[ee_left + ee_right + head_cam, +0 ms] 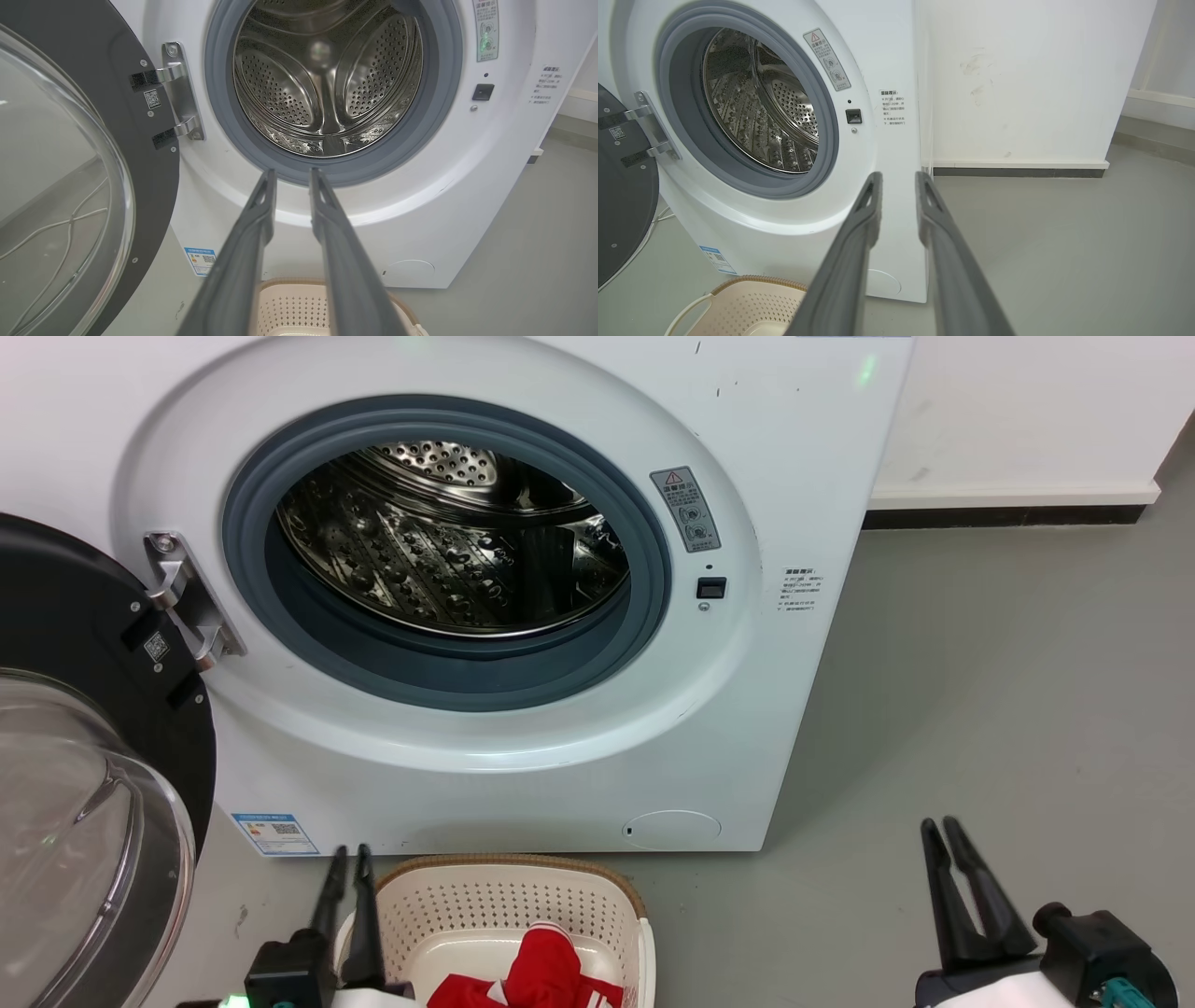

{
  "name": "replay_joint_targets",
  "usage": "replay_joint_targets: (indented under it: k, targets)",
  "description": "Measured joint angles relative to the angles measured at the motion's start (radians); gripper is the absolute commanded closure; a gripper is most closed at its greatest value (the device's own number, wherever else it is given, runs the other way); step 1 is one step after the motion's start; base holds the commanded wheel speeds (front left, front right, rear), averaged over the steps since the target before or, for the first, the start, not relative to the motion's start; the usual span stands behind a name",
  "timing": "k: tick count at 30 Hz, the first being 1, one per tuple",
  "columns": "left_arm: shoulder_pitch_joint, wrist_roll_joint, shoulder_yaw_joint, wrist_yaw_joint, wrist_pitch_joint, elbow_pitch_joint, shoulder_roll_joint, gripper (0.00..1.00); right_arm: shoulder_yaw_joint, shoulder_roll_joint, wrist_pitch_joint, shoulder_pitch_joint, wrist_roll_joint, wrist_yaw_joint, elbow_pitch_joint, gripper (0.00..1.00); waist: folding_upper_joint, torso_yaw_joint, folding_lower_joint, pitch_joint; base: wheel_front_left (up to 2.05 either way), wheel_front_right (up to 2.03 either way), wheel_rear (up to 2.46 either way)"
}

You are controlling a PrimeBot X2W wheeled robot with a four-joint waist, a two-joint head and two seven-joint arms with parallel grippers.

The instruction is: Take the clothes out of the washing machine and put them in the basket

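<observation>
drum [327,84] looks empty, clothes [546,961] sit in the basket [523,901], so you recheck the washing machine [794,448] once, left gripper [347,851] and right gripper [941,825] both narrowly parted, holding nothing.

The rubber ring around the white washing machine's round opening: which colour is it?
The rubber ring is plain bluish grey. The left wrist view shows it best.
</observation>
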State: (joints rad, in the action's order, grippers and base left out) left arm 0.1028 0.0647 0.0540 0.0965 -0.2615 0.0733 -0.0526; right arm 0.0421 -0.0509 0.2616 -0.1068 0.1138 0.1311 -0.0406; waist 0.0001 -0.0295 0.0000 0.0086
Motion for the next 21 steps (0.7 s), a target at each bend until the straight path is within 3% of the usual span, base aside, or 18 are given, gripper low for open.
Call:
replay_joint_targets:
  k: [3,21]
  targets:
    - [0.009,0.007,0.003,0.000,0.005,0.025,0.000,1.00,0.001,0.000,-0.006,-0.004,0.009,0.000,-0.025,1.00,0.0000,0.000,0.0001,0.000,0.00,0.00,0.00]
    - [-0.025,0.371,-0.022,-0.051,0.081,0.063,-0.004,1.00,-0.005,-0.014,-0.069,0.025,0.370,0.000,-0.065,1.00,0.0000,0.004,0.0001,-0.001,0.00,0.00,0.00]
